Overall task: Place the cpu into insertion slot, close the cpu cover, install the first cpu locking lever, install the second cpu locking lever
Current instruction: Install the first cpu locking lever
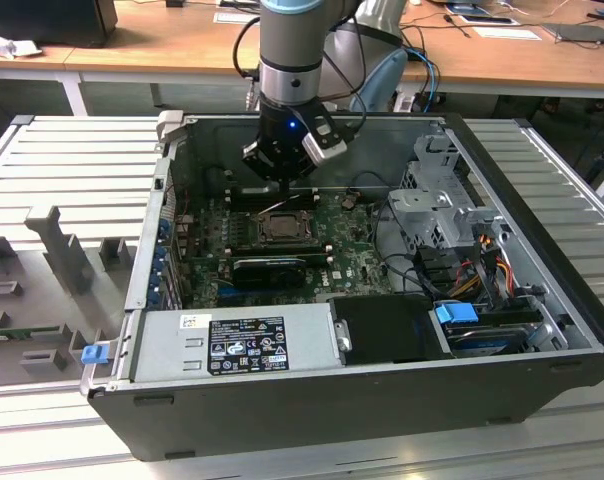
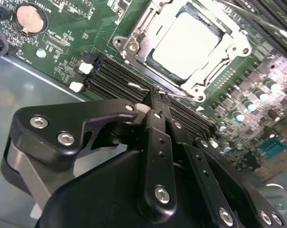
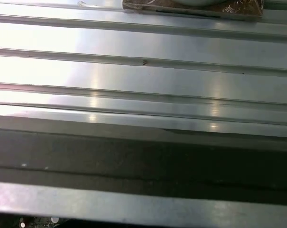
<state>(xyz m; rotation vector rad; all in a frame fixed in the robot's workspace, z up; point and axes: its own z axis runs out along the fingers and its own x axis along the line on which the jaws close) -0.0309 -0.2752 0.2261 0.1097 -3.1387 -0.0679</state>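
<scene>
Hovering inside the open computer case (image 1: 382, 400), your claw (image 1: 284, 183) hung over the board in the exterior view, just beside the socket (image 1: 260, 232). Its tips were hard to pick out there against the dark parts. In the second wrist view, you had the claw (image 2: 157, 94) pinched narrow, its fingers (image 2: 155, 137) pressed together with no gap showing. Whether a thin wire was caught at the very tips, I couldn't tell. The chip (image 2: 186, 45) sat in the socket, pale face up, and the cover (image 2: 134, 42) lay flat around it, hiding the pins. One side of the cover ran out of the picture. The tips sat over the memory slots (image 2: 115, 78), near the cover's edge; touching or just clear, I couldn't say. Your first wrist view gave ribbed metal table (image 3: 143, 76) and a dark band of case wall (image 3: 143, 156).
</scene>
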